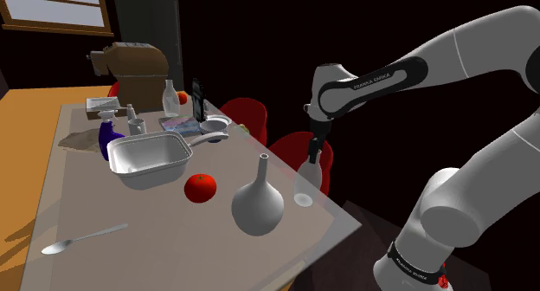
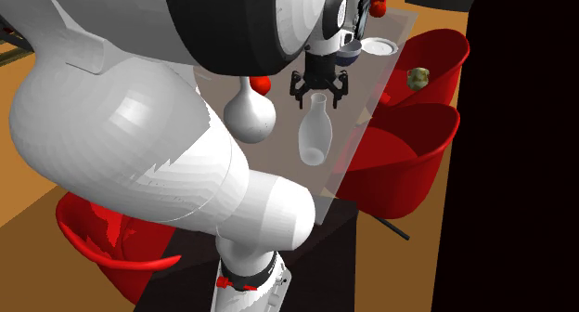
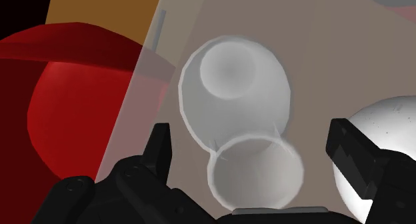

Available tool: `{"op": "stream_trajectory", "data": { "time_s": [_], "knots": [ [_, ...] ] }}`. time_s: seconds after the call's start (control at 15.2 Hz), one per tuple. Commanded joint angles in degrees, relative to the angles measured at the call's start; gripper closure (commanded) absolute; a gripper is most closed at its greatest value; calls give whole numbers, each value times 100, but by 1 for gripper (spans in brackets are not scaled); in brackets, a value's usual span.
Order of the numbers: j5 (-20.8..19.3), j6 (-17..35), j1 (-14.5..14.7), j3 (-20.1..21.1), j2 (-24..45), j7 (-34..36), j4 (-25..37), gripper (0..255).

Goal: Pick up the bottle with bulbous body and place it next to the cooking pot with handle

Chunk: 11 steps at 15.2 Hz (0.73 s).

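Here, the white arm hangs its black jaws over a translucent bottle that stands just inside the table edge. The jaws are spread wide to either side of the bottle's mouth, touching neither side and gripping nothing. In the wrist view, clear gaps show between each finger and the rim.

In the shoulder view, the bottle stands at 3 o'clock of a grey flask-shaped bottle, near it but apart. A red tomato sits at the flask's 9 o'clock. Red seats press up to the table edge at the translucent bottle's 12 o'clock, and beyond them lies a black area.

The cooking pot stands well apart at the bottle's 11 o'clock, just beside a grey basin. Small items crowd the table behind it. Bare table lies between the pot and the two bottles. More bare table lies at the tomato's 8 o'clock, running out to a spoon.
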Motion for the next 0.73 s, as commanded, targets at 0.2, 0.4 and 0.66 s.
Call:
{"op": "stream_trajectory", "data": {
  "time_s": [0.2,0.4,0.66],
  "knots": [
    [0,0,0,0,0,0,0,255],
    [0,1,0,0,-1,0,-2,255],
    [0,1,0,0,0,0,-1,255]
  ]
}}
